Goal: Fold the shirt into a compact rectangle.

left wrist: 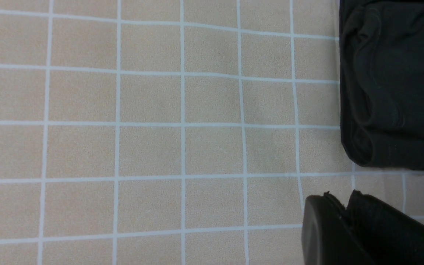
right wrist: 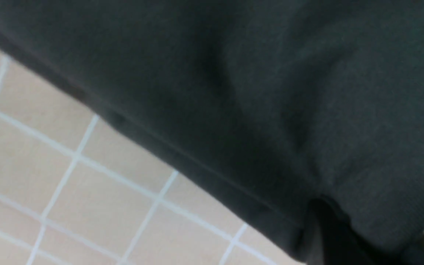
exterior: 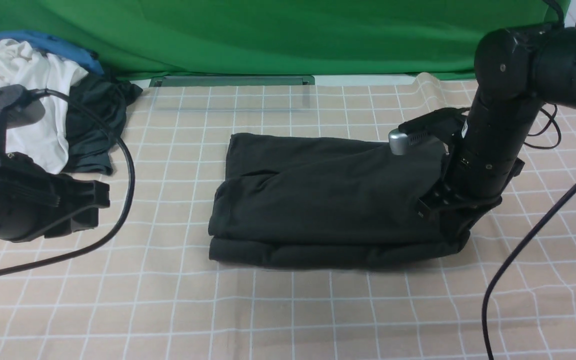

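Observation:
The black shirt (exterior: 318,200) lies in the middle of the checked cloth, folded into a thick wide bundle of layers; its print and neck label are hidden. My right gripper (exterior: 452,220) is down at the bundle's right end, shut on the shirt, and the fabric rises slightly toward it. In the right wrist view the shirt (right wrist: 234,73) fills most of the frame and is pinched at the right gripper's fingertips, which show partly at the bottom right. My left gripper (exterior: 99,197) hovers left of the shirt, shut and empty. The left wrist view shows the left gripper (left wrist: 339,200) near the shirt's left end (left wrist: 392,84), apart from it.
A white garment (exterior: 28,100) and a smaller dark grey garment (exterior: 95,120) are piled at the back left, with blue cloth (exterior: 53,45) behind them. Black cables (exterior: 127,165) trail from both arms. A green backdrop (exterior: 288,35) closes off the back of the table.

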